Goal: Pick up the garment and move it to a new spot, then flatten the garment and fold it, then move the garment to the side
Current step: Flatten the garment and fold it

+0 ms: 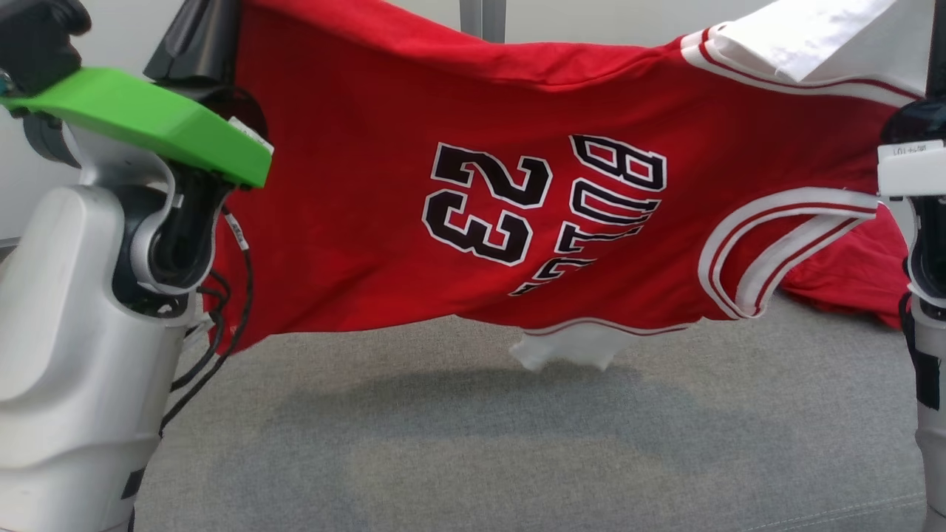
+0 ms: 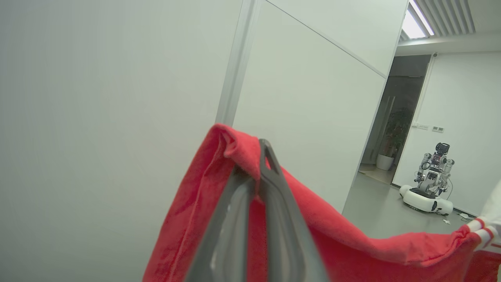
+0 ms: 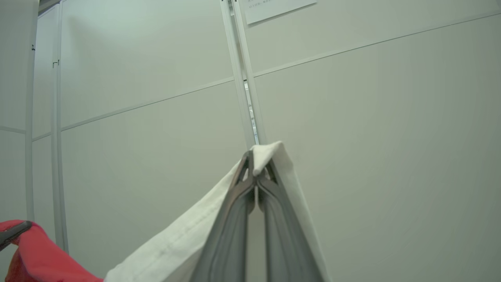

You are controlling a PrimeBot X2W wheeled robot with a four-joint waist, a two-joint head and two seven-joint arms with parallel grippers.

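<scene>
the garment [image 1: 369,222], a red jersey with white trim, looks light, soft and limp. it sags between its two held points, so hems and shoulder edges are likely the best places to grip. it hangs spread sideways above the grey fabric surface [image 1: 473,458], its lower edge off the cloth at the middle, with a separate red cloth lying behind it near the surface's right edge. the left pincer [image 2: 252,164] is clenched on a bunched red edge. the right pincer [image 3: 256,172] is clamped tight on a white edge of the jersey.
</scene>
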